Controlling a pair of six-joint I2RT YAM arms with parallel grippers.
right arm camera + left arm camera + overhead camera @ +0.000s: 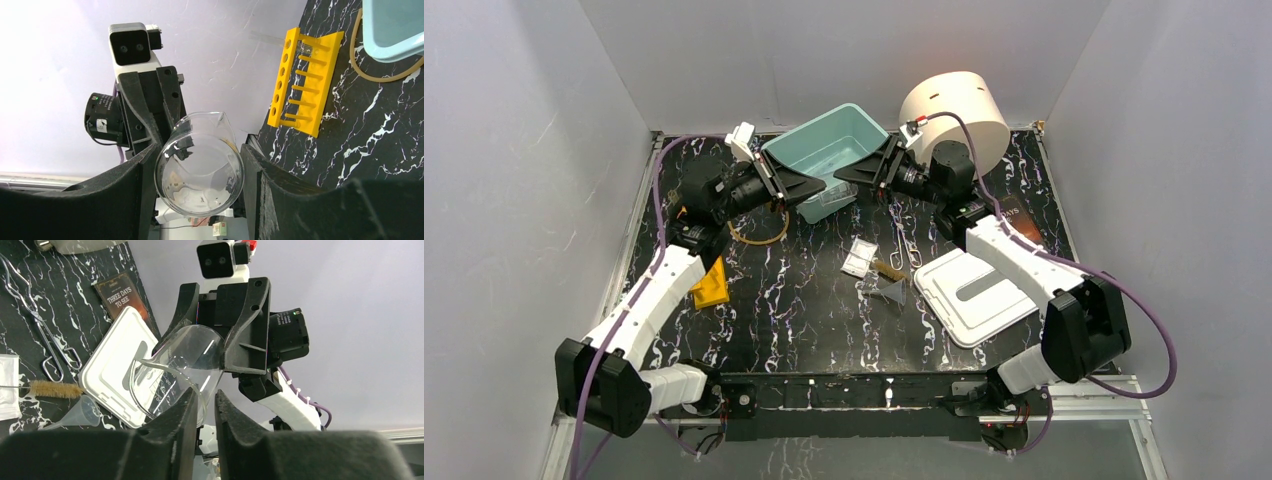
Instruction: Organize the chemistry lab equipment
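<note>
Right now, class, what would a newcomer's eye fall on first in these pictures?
Both grippers meet at one glass beaker by the teal bin: the right gripper clasps its body, the left gripper is closing on its rim. A big cream cylinder stands at the back right.

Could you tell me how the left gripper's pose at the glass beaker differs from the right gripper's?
The left gripper is almost closed, about to pinch the thin rim wall of the glass beaker. The right gripper is spread wide, its fingers flanking the beaker's round body. The left is closing at the mouth, the right grips nearer the base. Both are at the same beaker, facing each other.
</note>
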